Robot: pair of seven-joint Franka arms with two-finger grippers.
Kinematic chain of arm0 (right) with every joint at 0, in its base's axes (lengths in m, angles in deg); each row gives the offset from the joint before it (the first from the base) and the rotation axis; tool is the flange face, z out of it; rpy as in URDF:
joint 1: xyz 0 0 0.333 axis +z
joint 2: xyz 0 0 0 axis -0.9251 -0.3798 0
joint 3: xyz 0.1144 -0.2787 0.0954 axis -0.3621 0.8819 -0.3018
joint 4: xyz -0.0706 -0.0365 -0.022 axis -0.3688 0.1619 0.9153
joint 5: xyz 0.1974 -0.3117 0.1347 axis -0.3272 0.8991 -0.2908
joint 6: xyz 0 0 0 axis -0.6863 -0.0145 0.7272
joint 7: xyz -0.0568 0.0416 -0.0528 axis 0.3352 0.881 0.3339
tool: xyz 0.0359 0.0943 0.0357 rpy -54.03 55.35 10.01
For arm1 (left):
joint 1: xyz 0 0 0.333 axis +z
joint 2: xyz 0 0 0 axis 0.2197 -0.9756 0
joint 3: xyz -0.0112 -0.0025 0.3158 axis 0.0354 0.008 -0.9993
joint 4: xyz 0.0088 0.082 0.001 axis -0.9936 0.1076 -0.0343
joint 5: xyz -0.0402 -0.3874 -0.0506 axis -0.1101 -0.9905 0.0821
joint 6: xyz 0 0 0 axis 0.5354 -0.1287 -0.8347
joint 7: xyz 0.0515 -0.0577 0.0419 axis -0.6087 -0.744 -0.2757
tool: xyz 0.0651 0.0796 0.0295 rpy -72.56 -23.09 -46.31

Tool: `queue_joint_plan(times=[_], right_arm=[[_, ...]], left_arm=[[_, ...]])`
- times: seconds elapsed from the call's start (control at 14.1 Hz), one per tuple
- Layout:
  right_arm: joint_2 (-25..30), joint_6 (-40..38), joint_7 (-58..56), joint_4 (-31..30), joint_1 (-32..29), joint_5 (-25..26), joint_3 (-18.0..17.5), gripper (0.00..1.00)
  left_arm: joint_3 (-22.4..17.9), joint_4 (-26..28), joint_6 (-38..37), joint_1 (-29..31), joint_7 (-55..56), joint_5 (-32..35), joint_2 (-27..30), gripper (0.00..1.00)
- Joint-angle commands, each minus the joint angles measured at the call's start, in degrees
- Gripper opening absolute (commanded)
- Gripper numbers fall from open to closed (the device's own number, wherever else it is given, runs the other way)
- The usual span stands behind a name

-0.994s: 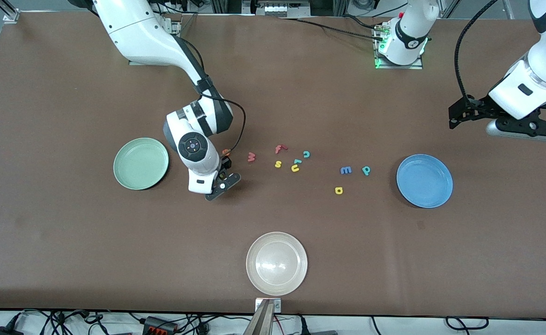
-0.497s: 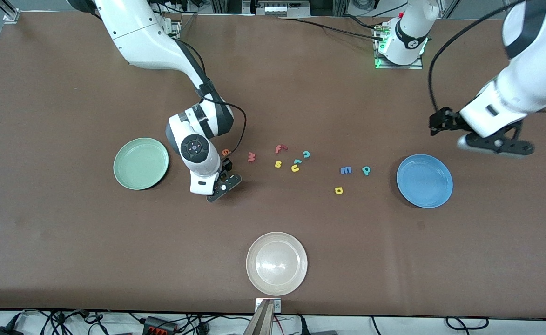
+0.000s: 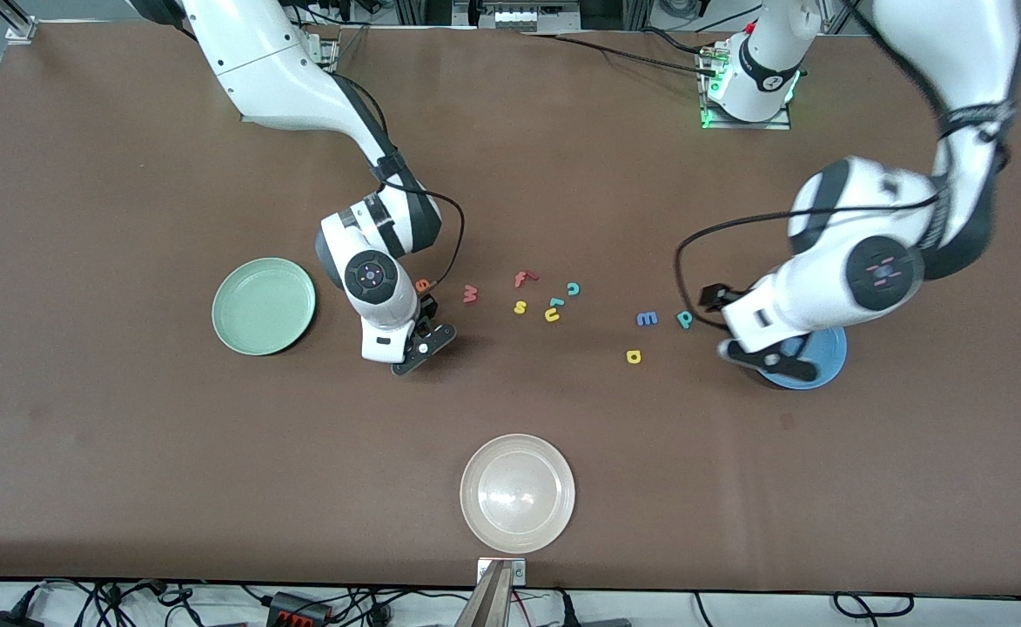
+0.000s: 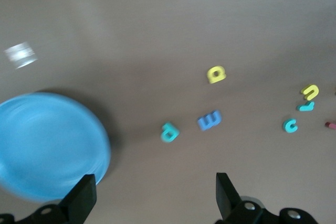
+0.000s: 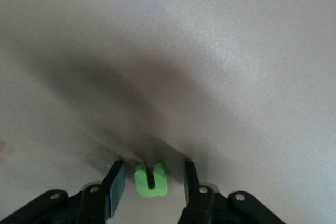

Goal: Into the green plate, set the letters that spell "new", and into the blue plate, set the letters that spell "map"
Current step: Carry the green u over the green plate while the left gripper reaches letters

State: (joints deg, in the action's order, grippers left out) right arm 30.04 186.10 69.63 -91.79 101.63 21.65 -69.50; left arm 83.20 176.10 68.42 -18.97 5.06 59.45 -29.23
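On the brown table (image 3: 127,453) we saw the right gripper (image 5: 151,184) low beside the green plate (image 3: 264,306), fingers apart around the green "n" (image 5: 151,180) without touching it, and the left gripper (image 4: 152,200), spread wide and empty, over the blue plate (image 4: 47,148) edge.

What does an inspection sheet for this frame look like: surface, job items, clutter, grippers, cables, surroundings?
Surface: brown table, flat.
Job's things: green plate and blue plate hold no letters; green n, orange e, red w, blue m, teal p, yellow a lie on the table.
Clutter: beige plate; letters f, s, u, c.
Grippers: right gripper straddles the n, not gripping; left gripper open, at the blue plate's rim.
Cables: black cable on each wrist.
Surroundings: cables along the table edge.
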Motion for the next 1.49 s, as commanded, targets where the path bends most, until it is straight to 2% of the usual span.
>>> queue_joint_plan(times=[0.0,0.21,0.28,0.5,0.71,0.92,1.06,1.21,1.28,1.35,1.42], right_arm=[[0.1,-0.3,-0.9,-0.1,0.1,0.5,0.1,0.41],[0.1,-0.3,-0.9,-0.3,0.1,0.5,0.1,0.27],[0.3,-0.4,-0.8,-0.2,0.2,0.5,0.1,0.22],[3.6,-5.1,-0.7,0.1,-0.4,0.2,0.8,0.16],[9.4,-16.2,-0.4,0.1,-5.9,0.2,2.4,0.14],[13.4,-20.4,-0.8,-2.5,-14.4,0.5,3.2,0.15],[15.5,-18.2,-0.7,-7.9,-17.3,0.5,3.2,0.15],[18.5,-10.8,-0.8,-16.7,-17.7,0.5,3.9,0.15],[18.9,-7.7,-0.6,-19.9,-17.7,0.5,4.4,0.16],[19.0,-6.1,0.1,-21.5,-17.9,0.5,4.5,0.16],[18.9,-4.0,0.2,-23.0,-18.0,0.5,4.5,0.18]], left_arm=[[0.0,-2.2,4.9,-2.9,-13.6,0.8,-6.1,1.0],[-0.2,4.0,11.1,-7.6,-27.9,1.1,-5.3,1.0],[-0.2,6.1,13.0,-8.0,-29.1,2.4,-5.2,1.0],[0.0,11.9,16.3,-10.7,-31.5,10.4,-4.7,1.0],[0.1,13.3,16.6,-10.4,-40.9,13.1,-4.5,1.0],[0.2,15.9,21.4,-8.7,-49.3,13.1,-4.3,1.0],[0.2,18.2,25.7,-9.1,-49.5,13.1,-4.5,1.0],[0.2,20.6,31.1,-8.8,-49.7,13.2,-4.8,1.0],[0.1,20.7,31.6,-8.7,-49.9,13.2,-4.8,1.0],[0.2,20.7,31.6,-8.7,-50.1,13.2,-4.8,0.92],[0.2,20.7,31.6,-8.7,-50.1,13.2,-4.8,0.76]])
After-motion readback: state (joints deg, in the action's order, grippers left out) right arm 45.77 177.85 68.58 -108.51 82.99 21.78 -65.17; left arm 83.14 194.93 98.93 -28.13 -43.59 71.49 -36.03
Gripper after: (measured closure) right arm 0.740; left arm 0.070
